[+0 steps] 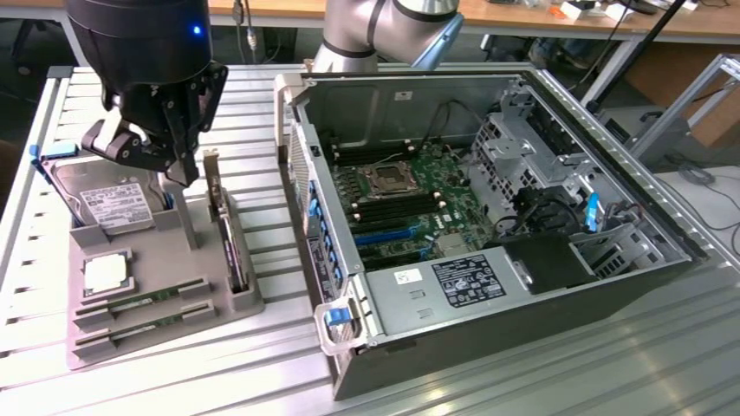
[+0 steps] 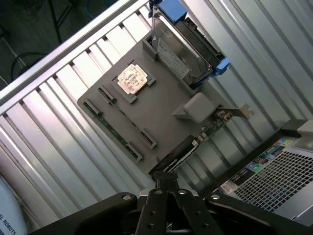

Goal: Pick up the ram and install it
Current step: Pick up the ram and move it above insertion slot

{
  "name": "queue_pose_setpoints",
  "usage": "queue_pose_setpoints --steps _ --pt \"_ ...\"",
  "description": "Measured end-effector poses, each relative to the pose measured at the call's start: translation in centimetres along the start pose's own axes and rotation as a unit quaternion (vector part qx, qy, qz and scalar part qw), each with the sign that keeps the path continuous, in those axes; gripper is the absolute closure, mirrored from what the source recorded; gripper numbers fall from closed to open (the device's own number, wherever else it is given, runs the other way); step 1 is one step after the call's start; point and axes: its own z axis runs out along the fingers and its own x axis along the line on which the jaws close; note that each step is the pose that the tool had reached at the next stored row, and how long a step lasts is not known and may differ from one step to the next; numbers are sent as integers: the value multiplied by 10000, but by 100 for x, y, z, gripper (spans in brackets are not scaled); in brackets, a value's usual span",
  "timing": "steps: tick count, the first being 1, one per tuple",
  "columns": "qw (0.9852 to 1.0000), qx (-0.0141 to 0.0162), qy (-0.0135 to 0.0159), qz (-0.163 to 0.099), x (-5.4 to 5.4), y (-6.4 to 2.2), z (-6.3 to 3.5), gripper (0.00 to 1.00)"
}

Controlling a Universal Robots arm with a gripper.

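- Gripper (image 1: pixel 165 163) is hanging above the far end of the grey holder tray (image 1: pixel 173 322), over the hard drive (image 1: pixel 110 204) and close to the upright expansion card (image 1: pixel 225 234).
- Jaws: in the wrist view (image 2: pixel 166 178) they are looking drawn together at the tip and carrying nothing.
- The ram (image 1: pixel 137 303) is sitting in a slot at the near end of the tray, not yet picked up and well apart from the gripper. A second stick (image 1: pixel 121 332) is lying parallel, just beside it. In the wrist view the ram (image 2: pixel 117 132) is showing as a thin green strip along the tray's edge.
- The processor chip (image 1: pixel 104 273) is resting between the hard drive and the sticks.
- The open computer case (image 1: pixel 578 286) is standing on the counter (image 1: pixel 266 104) to the exterior view's right, with the motherboard (image 1: pixel 411 204) exposed inside.

Risks as I am judging them:
- With the jaws together, a descent would be pressing on the stick's top edge rather than straddling it. That could be bending the board or jamming it in its slot.
- The two sticks are lying close, so an off-centre approach could be catching both, or clipping the neighbour.
- The card is standing tall beside the gripper's path, so a low sideways move could be knocking it.
- A thin stick gripped off-centre could be tilting in the jaws, which would spoil alignment inside the case.
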Motion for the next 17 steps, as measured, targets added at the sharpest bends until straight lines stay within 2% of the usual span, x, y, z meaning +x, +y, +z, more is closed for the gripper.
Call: queue_pose_setpoints --steps 6,10,17 --pt "9992 -10 16 -394 0 0 0 90" --pt "9978 -16 28 -662 0 0 0 90" --pt "9943 -26 44 -1066 0 0 0 90"
